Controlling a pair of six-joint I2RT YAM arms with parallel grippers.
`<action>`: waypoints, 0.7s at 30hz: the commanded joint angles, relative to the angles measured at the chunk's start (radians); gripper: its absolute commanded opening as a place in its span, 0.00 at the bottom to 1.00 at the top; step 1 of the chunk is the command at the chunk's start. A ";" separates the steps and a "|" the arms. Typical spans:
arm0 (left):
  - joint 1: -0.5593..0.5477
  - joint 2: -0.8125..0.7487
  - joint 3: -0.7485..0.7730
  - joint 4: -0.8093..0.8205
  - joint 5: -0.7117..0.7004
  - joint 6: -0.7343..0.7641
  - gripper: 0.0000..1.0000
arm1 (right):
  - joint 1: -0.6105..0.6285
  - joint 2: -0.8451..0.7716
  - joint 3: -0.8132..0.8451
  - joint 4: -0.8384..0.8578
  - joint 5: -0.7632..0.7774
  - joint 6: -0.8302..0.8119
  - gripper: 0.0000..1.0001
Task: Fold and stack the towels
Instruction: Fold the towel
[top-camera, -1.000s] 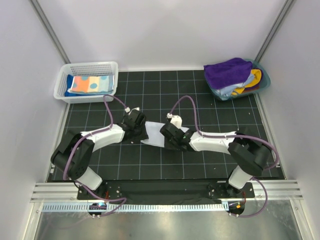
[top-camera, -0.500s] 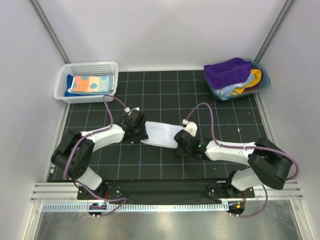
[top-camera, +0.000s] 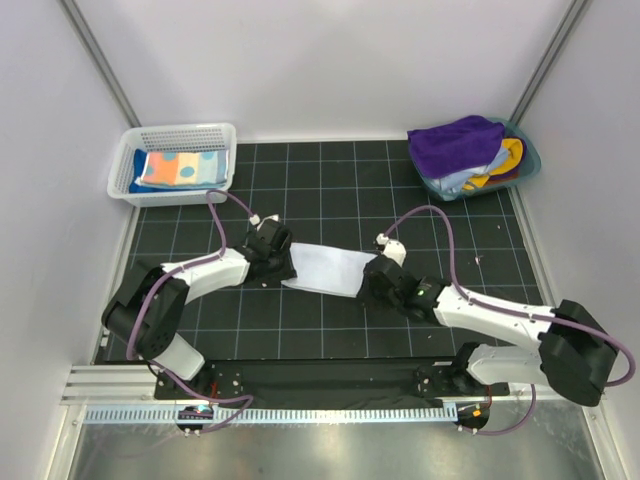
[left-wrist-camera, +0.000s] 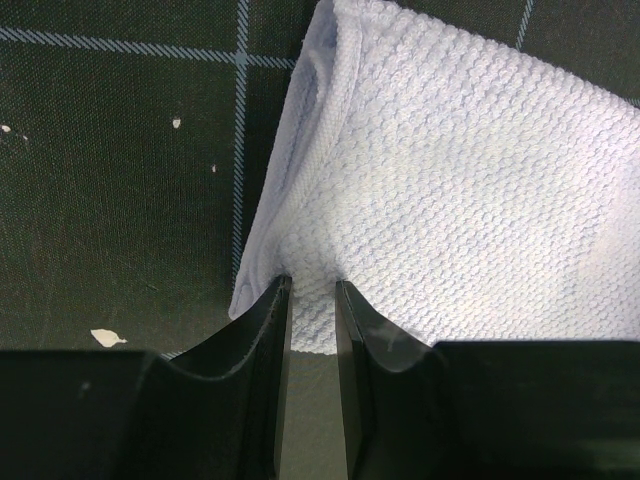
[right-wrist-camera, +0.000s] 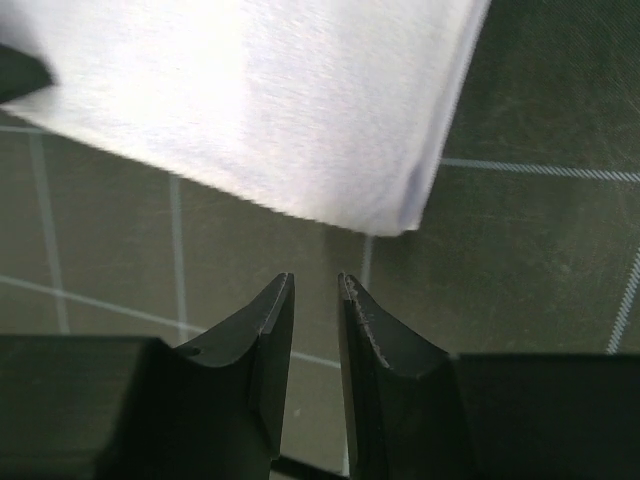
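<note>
Your left gripper (left-wrist-camera: 311, 290) has its jaws drawn almost together, with the hem of the white towel (left-wrist-camera: 450, 200) right at their tips. You cannot tell from here whether they pinch the cloth or only press on it. From that pincer the towel runs straight ahead and off to its right.

Your right gripper (right-wrist-camera: 311, 280) is nearly closed and holds nothing. The towel's end lies just ahead of its tips, not touching, and its nearest corner is ahead and slightly to the right.

Seen from above, the towel is a strip whose long axis spans the two pincers. The next fold probably turns on that axis. The right pincer is nearer the free end, so it would need to advance and close to take that corner.
</note>
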 joint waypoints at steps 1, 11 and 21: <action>0.000 0.010 0.003 -0.041 -0.006 -0.004 0.28 | 0.013 -0.059 0.084 -0.019 -0.022 -0.016 0.31; 0.000 0.002 0.009 -0.051 -0.006 -0.004 0.28 | -0.054 0.153 0.184 0.033 0.035 -0.100 0.30; 0.000 -0.018 0.005 -0.070 -0.012 -0.001 0.28 | -0.120 0.233 0.043 0.118 0.030 -0.094 0.27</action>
